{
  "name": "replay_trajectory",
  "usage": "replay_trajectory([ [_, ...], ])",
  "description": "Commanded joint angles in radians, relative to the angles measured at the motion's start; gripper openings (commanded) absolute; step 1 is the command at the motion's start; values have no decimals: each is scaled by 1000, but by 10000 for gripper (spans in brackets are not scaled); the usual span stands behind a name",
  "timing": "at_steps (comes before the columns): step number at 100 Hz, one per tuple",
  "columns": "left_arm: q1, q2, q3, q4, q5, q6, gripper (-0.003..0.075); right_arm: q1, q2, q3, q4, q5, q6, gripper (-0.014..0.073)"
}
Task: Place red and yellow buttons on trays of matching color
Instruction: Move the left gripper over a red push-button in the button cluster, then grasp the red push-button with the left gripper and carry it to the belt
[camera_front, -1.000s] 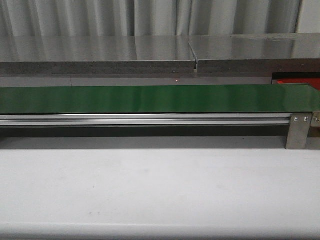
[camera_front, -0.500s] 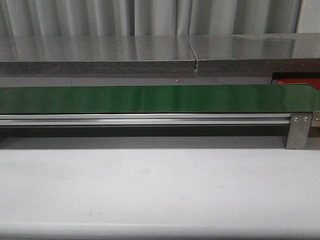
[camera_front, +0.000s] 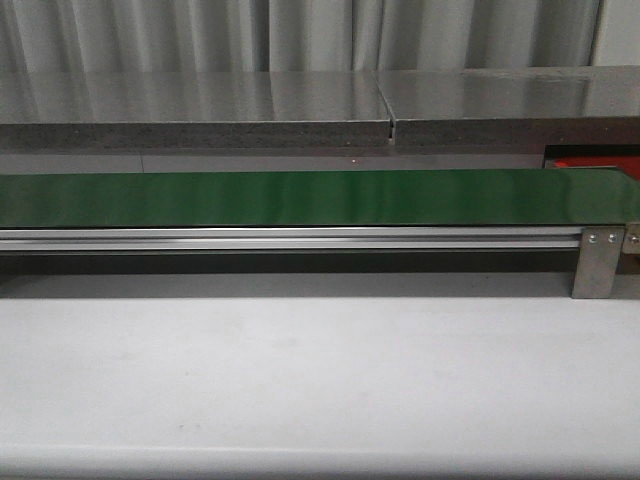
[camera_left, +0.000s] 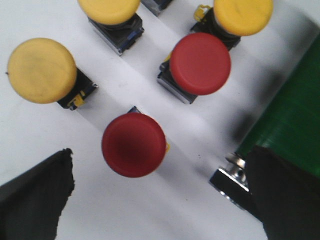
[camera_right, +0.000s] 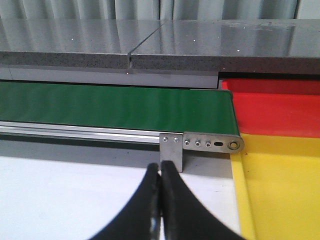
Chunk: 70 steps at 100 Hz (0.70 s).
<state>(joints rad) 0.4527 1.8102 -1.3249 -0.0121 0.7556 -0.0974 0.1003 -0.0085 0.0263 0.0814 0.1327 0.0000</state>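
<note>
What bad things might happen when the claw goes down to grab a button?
1. The red button under the open left claw sits close to another red button and the yellow buttons, so a finger might bump a neighbour.
2. The smooth round cap might slip out of a poor grip.
3. The red tray and yellow tray touch edge to edge, so a button dropped near that line could land on the wrong colour.

Green belt (camera_front: 300, 197): smooth, faint sheen, carried on a brushed-metal rail (camera_front: 290, 238) with a dull metal bracket (camera_front: 597, 262). Table (camera_front: 300, 380): matt white. Red buttons (camera_left: 133, 144) and yellow buttons (camera_left: 41, 70): smooth plastic caps, slightly satin. Red tray (camera_right: 272, 107) and yellow tray (camera_right: 280, 190): glossy plastic. Speckled grey, polished ledge (camera_front: 200, 105) noted behind.
</note>
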Motion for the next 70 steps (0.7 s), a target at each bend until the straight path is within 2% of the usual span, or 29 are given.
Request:
replay_trajectory([
  [1, 19, -28, -36, -13, -19, -8, 660, 2, -18, -18, 1, -82, 0, -67],
  [70, 28, 55, -45, -31, -56, 1, 660, 2, -18, -18, 1, -82, 0, -67],
])
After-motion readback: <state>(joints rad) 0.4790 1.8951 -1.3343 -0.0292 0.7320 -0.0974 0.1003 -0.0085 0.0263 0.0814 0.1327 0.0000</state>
